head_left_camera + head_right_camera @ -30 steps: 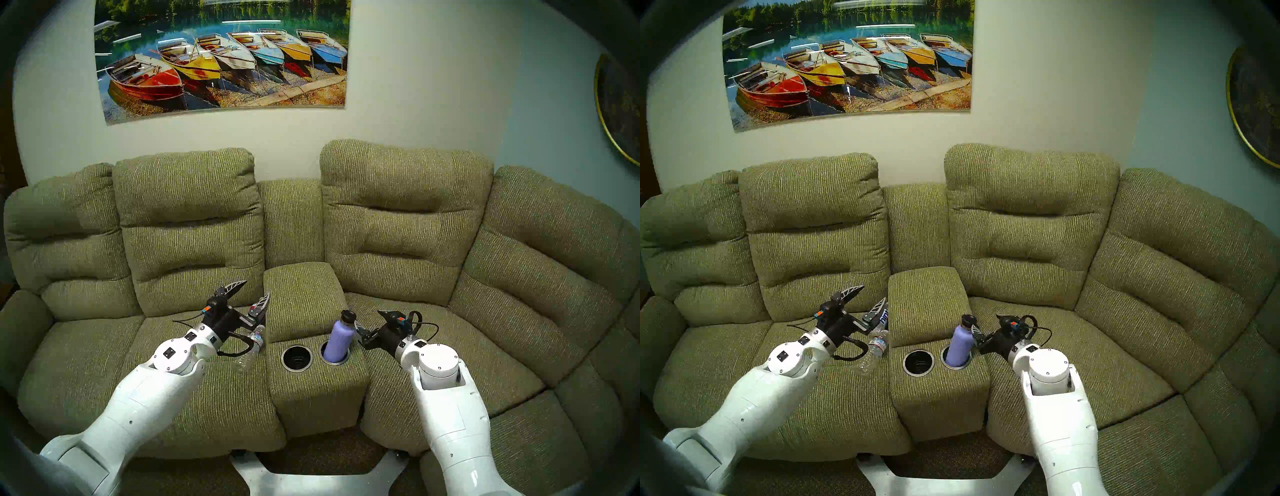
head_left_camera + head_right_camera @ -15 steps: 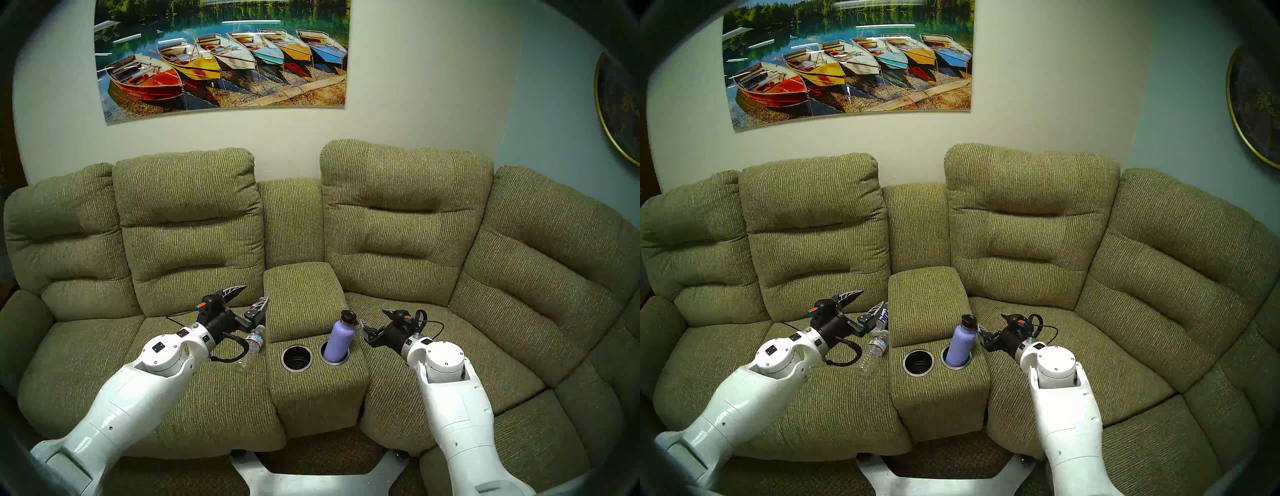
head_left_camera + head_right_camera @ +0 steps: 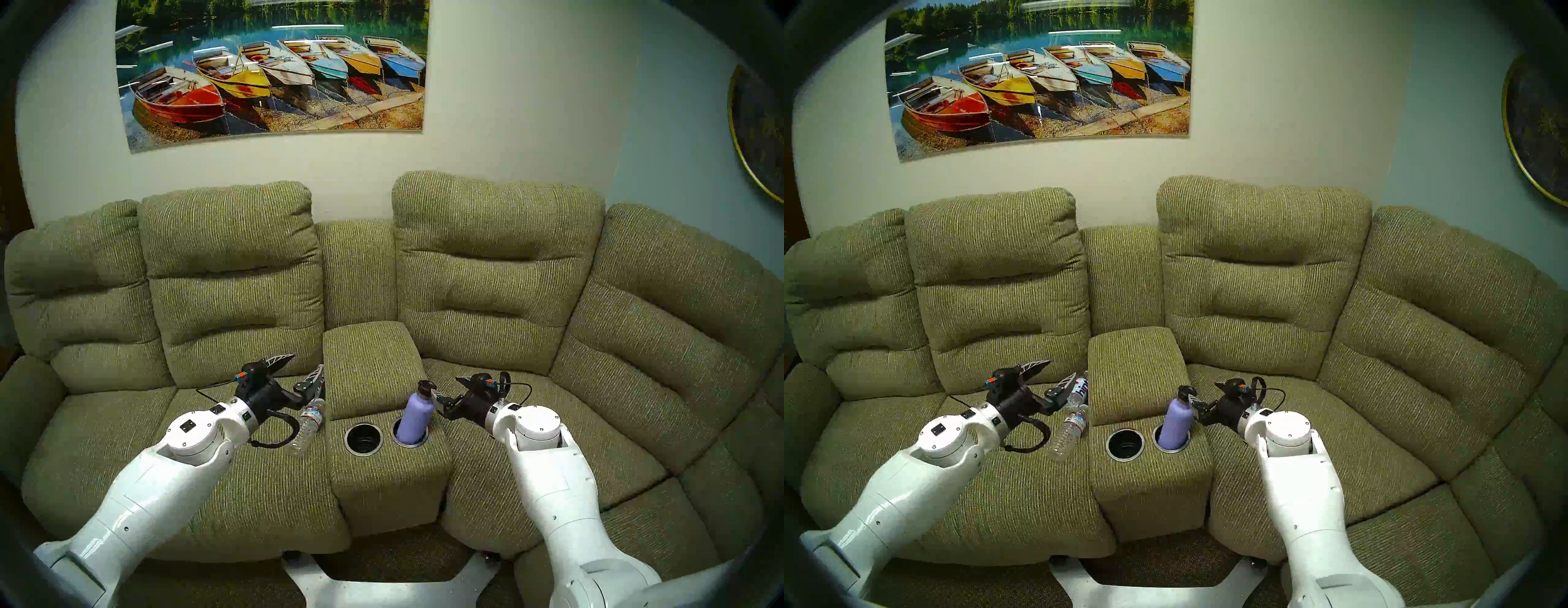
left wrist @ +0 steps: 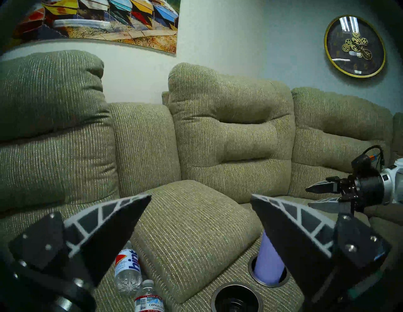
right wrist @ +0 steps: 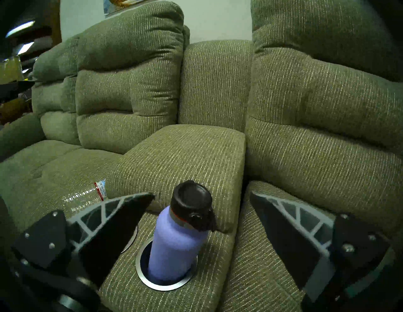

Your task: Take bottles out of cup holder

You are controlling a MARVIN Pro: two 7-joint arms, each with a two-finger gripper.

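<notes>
The lavender bottle (image 5: pixel 174 246) stands in the right well (image 5: pixel 165 283) of the cup holder, leaning a little, just ahead of the right claw (image 5: pixel 201 200). In the right wrist view its black cap (image 5: pixel 190 203) sits between the two spread fingers (image 5: pixel 122 209), nearer the left-hand one, with clear gaps on both sides; the claw is wide open and holds nothing. From the head camera the claw's tips (image 3: pixel 437 397) reach the bottle's neck (image 3: pixel 424 392) from its right side, but whether a finger touches it cannot be told.

The left well (image 3: pixel 363 438) is empty. The "hint" bottle (image 4: pixel 127 270) lies on the seat cushion (image 3: pixel 237 501) beside the armrest console (image 3: pixel 373 373), below and just ahead of the left claw (image 4: pixel 200 198), with a slimmer water bottle (image 4: pixel 149 300) lying next to it, closer to the wrist. The left claw is also wide open and empty, hovering above the seat.

The right arm (image 3: pixel 551 488) reaches in low from the right, its wrist pointing left toward the console. The left arm (image 3: pixel 161 488) stretches forward over the left seat, its wrist angled toward the console.

In the head view the left claw's finger (image 3: pixel 314 380) covers part of the "hint" bottle; in the left wrist view a finger (image 4: pixel 290 226) hides the lavender bottle's top. The slim bottle is cut off at the frame's bottom edge.
</notes>
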